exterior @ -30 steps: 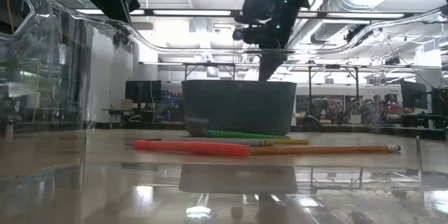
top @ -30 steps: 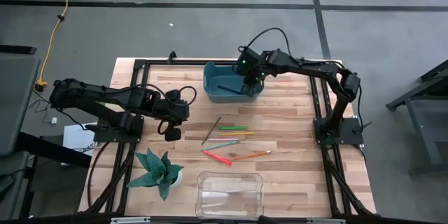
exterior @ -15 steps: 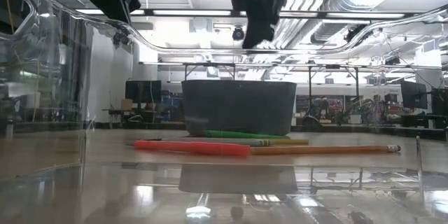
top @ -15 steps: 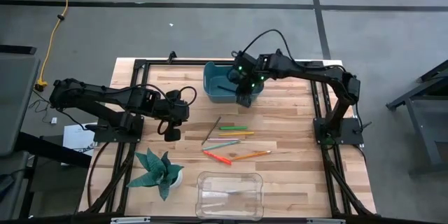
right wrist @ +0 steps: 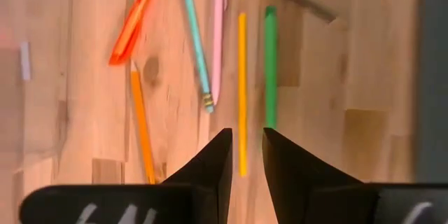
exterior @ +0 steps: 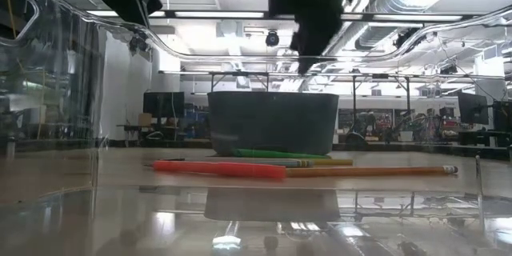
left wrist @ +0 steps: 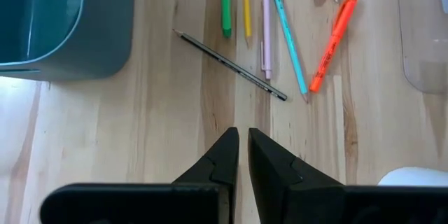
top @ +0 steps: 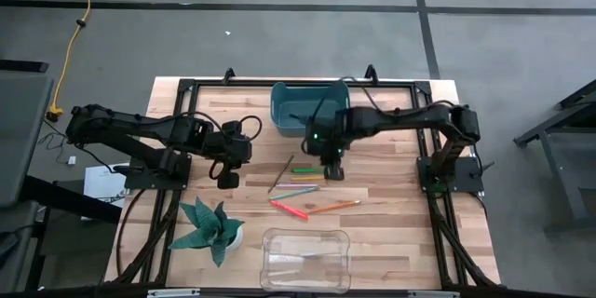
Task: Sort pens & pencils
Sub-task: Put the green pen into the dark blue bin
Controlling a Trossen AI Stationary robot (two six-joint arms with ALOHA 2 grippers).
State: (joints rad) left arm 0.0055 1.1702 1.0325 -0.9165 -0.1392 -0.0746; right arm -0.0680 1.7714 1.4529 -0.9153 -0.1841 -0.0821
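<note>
The right gripper [top: 331,171] is hovering above the right end of the pens and pencils lying mid-bench, its fingers [right wrist: 210,164] standing slightly apart and holding nothing. Below it the green pen [right wrist: 270,66] and yellow pencil [right wrist: 241,91] are lying side by side, with the teal pencil [right wrist: 195,38], orange pencil [right wrist: 142,129] and red pen [right wrist: 135,17] nearer. The teal bin [top: 300,112] is sitting at the far edge. The left gripper [top: 228,177] is waiting to the left, fingers [left wrist: 222,157] together.
</note>
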